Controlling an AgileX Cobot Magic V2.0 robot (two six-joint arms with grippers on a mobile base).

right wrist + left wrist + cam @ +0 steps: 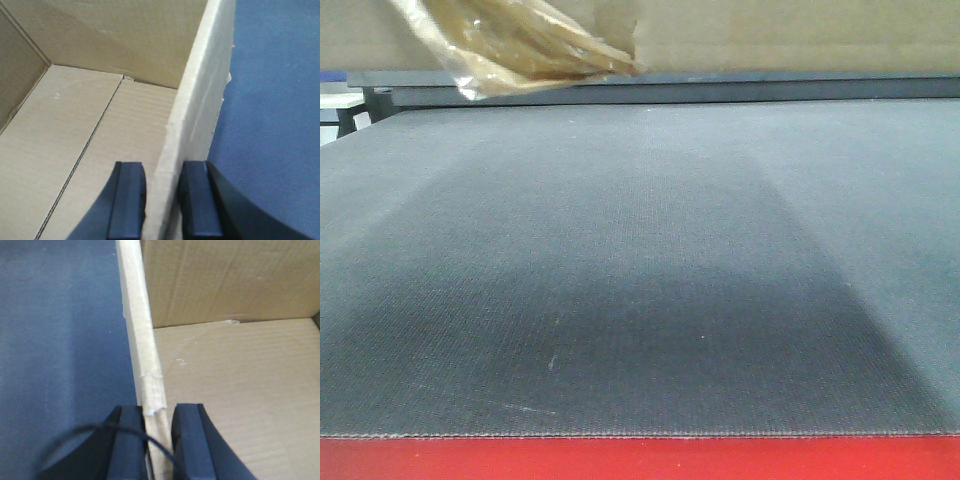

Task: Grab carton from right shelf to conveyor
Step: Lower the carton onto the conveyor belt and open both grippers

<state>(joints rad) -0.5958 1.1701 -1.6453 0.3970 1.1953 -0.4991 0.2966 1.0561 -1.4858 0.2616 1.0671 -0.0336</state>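
Note:
The carton [240, 390] is an open brown cardboard box with an empty floor. In the left wrist view my left gripper [159, 440] is shut on its left wall [137, 330], one finger inside and one outside. In the right wrist view the carton [100, 125] shows again, and my right gripper [162, 200] is shut on its right wall [200, 100] in the same way. The dark grey conveyor belt [640, 260] fills the front view; neither gripper shows there. The belt also lies beside the carton in the left wrist view [60, 340] and the right wrist view [275, 100].
A crumpled strip of brown packing tape hangs at the top left of the front view. A red edge [640, 460] runs along the belt's near side. A black cable [75, 437] loops over my left fingers.

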